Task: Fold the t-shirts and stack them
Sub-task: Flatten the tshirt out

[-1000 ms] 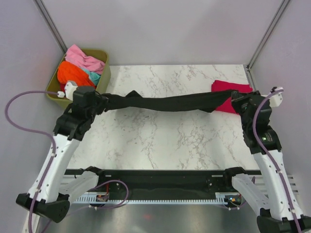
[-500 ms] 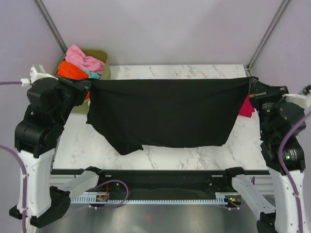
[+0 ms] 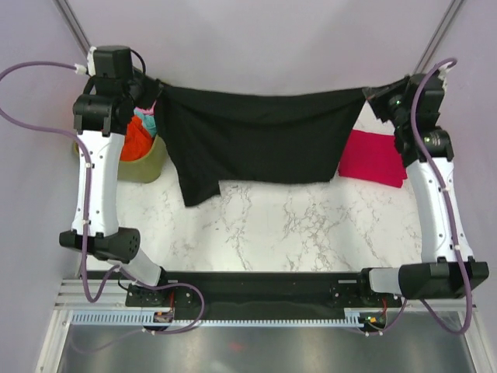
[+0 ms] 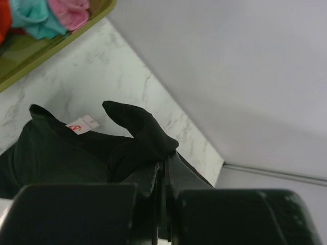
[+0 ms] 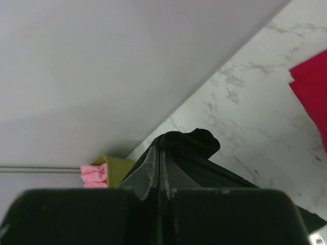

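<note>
The left gripper (image 4: 163, 171) is clamped tight on a bunched corner of the black t-shirt (image 3: 256, 136), its fingers pressed together with only cloth between them and a dark fold poking past the tips. In the top view it is raised over the olive-green tub (image 3: 147, 162), near the tub's far rim. The right gripper (image 5: 161, 161) is closed in the same way on the opposite corner, a knob of black cloth bulging above its tips, and it is held high, well apart from the tub at the other end of the shirt. Between the two, the black t-shirt hangs spread as a wide sheet leading away from the tub. Its top edge sags a little in the middle, and its lower edge drops into a longer flap at the end nearer the tub. Whether that flap touches the marble table (image 3: 295, 225) cannot be told. A small white neck label (image 4: 82, 124) with a red mark shows on the cloth close to the left gripper. Heaped inside the tub are an orange shirt (image 3: 138, 141), a teal shirt (image 4: 30, 18) and a pink shirt (image 4: 71, 11). The crimson t-shirt (image 3: 373, 158) lies folded flat on the table, far from the tub and just below the right gripper.
</note>
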Action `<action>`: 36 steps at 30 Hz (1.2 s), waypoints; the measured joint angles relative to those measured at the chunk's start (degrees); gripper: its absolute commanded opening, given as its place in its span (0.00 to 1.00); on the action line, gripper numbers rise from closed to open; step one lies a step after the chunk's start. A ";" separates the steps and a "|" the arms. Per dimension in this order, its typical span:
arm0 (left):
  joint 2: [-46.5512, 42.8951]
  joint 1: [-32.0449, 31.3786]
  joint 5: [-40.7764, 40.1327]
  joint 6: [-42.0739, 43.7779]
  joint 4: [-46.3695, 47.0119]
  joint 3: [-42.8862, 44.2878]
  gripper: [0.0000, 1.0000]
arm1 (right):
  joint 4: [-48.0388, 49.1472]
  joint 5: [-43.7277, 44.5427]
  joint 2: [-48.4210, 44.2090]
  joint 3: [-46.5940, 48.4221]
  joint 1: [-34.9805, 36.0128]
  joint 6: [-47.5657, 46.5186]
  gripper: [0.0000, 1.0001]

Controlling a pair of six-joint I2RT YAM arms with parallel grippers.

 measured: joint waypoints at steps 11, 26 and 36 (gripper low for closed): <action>3.52 3.43 9.68 1.81 22.62 -1.92 0.02 | 16.90 -20.28 11.91 7.30 -6.51 4.52 0.00; -3.61 3.61 14.32 2.75 51.52 -64.37 0.02 | 35.91 -26.97 19.26 -36.11 -6.40 3.17 0.00; -16.55 3.48 12.17 1.31 55.98 -87.69 0.02 | 41.09 -22.60 5.27 -60.43 -6.40 -0.66 0.01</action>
